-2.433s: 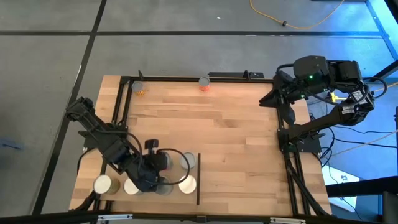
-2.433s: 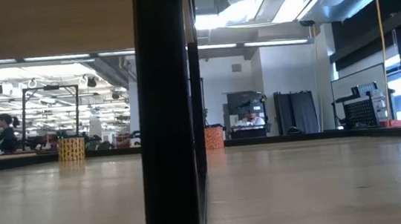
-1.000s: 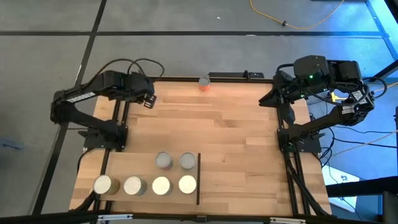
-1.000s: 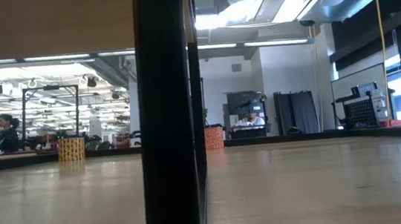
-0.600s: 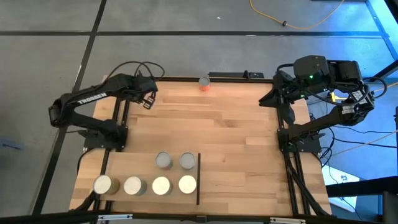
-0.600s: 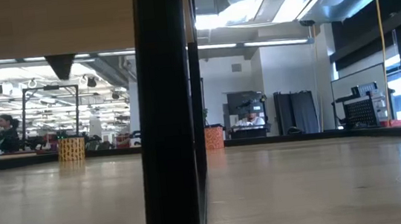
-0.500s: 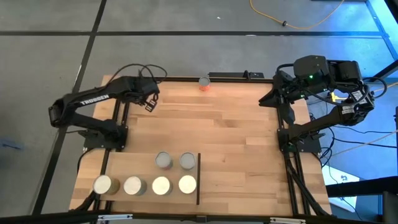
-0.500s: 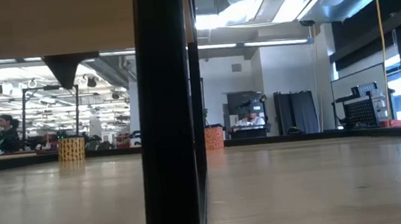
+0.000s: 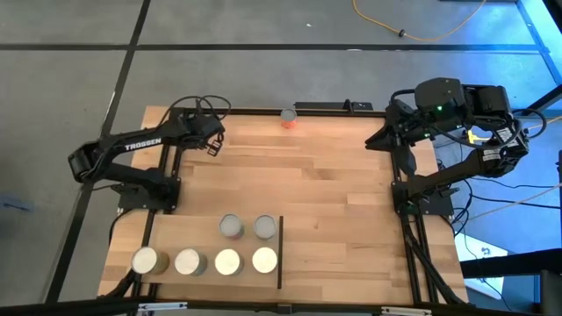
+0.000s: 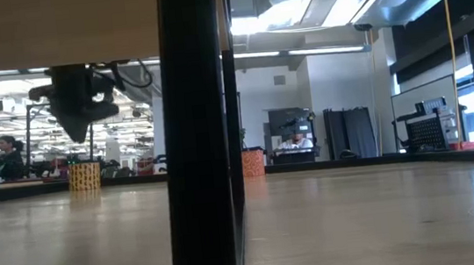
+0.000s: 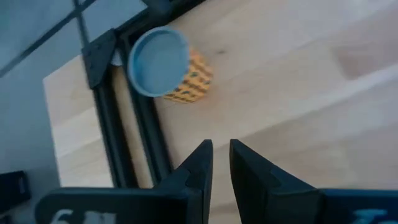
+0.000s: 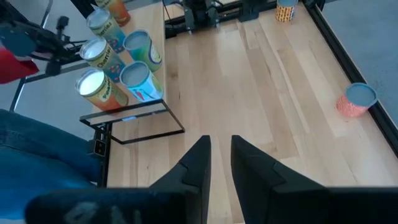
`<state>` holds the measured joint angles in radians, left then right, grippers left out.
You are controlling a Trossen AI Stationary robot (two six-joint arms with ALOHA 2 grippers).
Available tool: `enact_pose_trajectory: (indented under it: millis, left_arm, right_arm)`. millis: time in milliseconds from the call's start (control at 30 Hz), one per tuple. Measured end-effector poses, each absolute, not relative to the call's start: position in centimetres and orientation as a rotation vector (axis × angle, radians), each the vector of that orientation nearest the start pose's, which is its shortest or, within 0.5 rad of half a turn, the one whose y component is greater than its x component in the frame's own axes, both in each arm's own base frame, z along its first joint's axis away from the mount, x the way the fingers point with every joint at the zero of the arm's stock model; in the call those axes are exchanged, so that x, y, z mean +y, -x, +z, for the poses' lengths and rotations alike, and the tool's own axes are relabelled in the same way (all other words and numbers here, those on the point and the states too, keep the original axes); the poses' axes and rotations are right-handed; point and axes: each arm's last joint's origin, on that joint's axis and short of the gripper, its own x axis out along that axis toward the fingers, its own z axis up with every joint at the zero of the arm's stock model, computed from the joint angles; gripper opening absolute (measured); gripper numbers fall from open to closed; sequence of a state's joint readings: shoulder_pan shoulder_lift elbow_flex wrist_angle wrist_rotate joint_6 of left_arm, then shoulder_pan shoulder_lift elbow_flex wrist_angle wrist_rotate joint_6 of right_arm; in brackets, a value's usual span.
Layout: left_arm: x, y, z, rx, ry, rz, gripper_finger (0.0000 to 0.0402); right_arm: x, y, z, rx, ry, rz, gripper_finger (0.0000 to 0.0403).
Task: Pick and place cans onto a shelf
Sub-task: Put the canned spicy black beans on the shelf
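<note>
Now your left claw [image 9: 211,145] hangs slightly parted and empty just beside the orange can [image 11: 166,66] at the desk's [image 9: 334,193] far-left corner — right claw [image 12: 216,155] idle, holding nothing.

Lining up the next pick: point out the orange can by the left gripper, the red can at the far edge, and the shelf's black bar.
orange can [image 11: 159,62], left wrist view, round top
red can [image 9: 288,116], high view, top
black bar [image 9: 280,253], high view, mid-length

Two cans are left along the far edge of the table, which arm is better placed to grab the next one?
Left. The left gripper hangs just beside the orange-patterned can with the pale round top, at the table's far left corner. The right gripper waits at the far right, away from both cans.
</note>
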<state>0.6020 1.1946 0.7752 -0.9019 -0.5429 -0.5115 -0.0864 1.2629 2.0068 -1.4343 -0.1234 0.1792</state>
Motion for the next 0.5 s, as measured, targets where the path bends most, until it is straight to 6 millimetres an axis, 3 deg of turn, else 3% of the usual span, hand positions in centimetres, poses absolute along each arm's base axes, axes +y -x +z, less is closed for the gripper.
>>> enact_pose_trajectory:
  millis: [267, 500]
  left_arm:
    - [12.8, -14.9, 19.9, 1.055, 0.321, 1.372, 0.0047]
    - [13.9, -14.0, 19.3, 1.034, 0.341, 1.428, 0.0047]
  right_arm:
    - [-1.0, -15.7, 50.8, 0.631, -0.241, -0.021, 0.0065]
    - [-1.0, -15.8, 51.0, 0.608, -0.24, -0.02, 0.0065]
